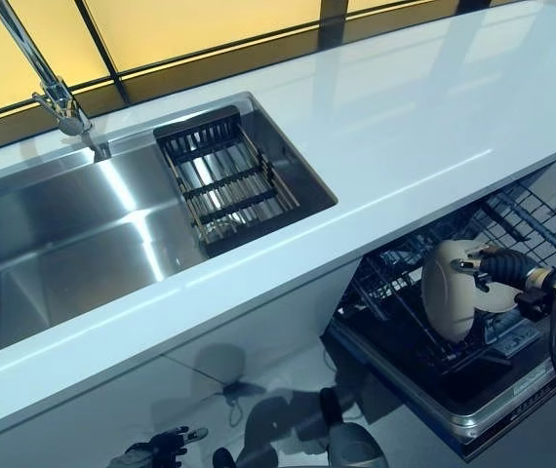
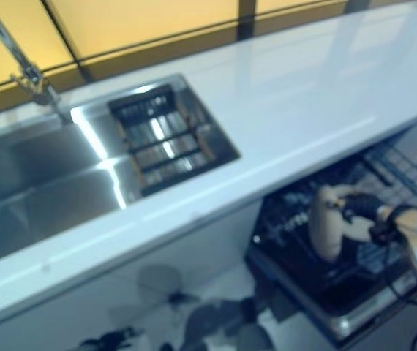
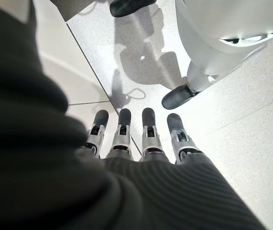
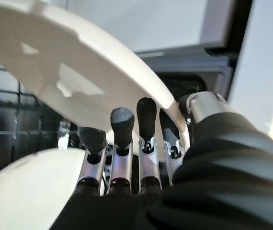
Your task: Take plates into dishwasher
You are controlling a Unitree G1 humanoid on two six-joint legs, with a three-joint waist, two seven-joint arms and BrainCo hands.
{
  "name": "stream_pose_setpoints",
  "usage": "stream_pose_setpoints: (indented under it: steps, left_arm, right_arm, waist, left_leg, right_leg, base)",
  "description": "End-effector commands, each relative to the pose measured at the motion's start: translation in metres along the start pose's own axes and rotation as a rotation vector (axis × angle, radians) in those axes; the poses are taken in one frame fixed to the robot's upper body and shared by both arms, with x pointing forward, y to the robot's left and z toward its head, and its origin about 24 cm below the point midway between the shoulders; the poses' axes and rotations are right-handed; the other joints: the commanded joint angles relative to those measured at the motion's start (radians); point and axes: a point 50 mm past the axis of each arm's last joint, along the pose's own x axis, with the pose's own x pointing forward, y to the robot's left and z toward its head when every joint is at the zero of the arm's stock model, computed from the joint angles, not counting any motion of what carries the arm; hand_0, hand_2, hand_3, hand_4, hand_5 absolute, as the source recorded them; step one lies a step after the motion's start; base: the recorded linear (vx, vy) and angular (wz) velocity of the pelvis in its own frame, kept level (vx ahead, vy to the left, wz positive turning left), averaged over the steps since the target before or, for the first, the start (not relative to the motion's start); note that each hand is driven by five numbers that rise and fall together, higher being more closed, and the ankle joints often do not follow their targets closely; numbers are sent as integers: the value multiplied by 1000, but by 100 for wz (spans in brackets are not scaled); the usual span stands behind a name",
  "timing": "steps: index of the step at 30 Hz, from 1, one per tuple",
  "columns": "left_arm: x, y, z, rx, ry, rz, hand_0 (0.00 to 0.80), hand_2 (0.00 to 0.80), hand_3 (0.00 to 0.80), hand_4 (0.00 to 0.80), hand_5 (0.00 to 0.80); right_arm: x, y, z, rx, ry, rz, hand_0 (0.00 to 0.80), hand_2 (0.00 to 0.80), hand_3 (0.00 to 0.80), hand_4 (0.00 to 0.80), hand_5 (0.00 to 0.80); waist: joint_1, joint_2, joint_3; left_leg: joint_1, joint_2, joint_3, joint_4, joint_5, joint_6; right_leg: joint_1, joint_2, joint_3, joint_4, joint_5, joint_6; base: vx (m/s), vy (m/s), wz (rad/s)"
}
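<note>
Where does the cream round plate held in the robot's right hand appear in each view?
Left eye view: cream round plate at lower right, on edge over the black dishwasher rack.
Right eye view: lower right, same rack.
Left wrist view: not in it.
Right wrist view: fills the upper left, past the right hand.
Shared landmark: the rack.

Countertop (image 1: 434, 127) overhangs rack (image 1: 541, 229); second plate (image 4: 17, 191) below.

a kitchen: a long white table (image 1: 434, 117) holds a steel sink (image 1: 73, 244) with a tap (image 1: 59, 97) at the far left, and an open dishwasher (image 1: 454, 370) sits below at the right.
</note>
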Motion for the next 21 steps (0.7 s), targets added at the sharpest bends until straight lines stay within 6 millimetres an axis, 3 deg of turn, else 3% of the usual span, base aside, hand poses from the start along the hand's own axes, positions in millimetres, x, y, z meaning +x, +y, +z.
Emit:
stream_pose_setpoints:
  steps: [1, 11, 21]
  left_arm:
    - [-4, 20, 10, 2, -8, 49, 0, 0, 0, 0, 0]
    - [-4, 20, 13, 23, -13, 51, 0, 0, 0, 0, 0]
    - [-5, 22, 17, 43, -24, 54, 0, 0, 0, 0, 0]
  right_arm:
    - [10, 6, 6, -11, -35, 16, 800, 800, 800, 800, 800]
    - [15, 11, -22, -112, 103, 20, 800, 800, 800, 800, 800]
    - [2, -10, -37, -381, 255, -50, 800, 800, 800, 800, 800]
  waist:
    - [22, -66, -19]
    - [38, -60, -11]
    - [47, -57, -4]
  left_leg:
    - [62, 9, -57, 0, -32, 38]
    - [57, 10, -73, 0, -29, 36]
    - [47, 11, -82, 0, -23, 32]
  right_leg:
    - [20, -79, -22, 5, 5, 72]
    - [24, -86, -33, 5, 5, 74]
    - [23, -87, -36, 5, 5, 77]
  base:
    - [0, 0, 0]
    - [-11, -18, 3]
    - [-10, -10, 1]
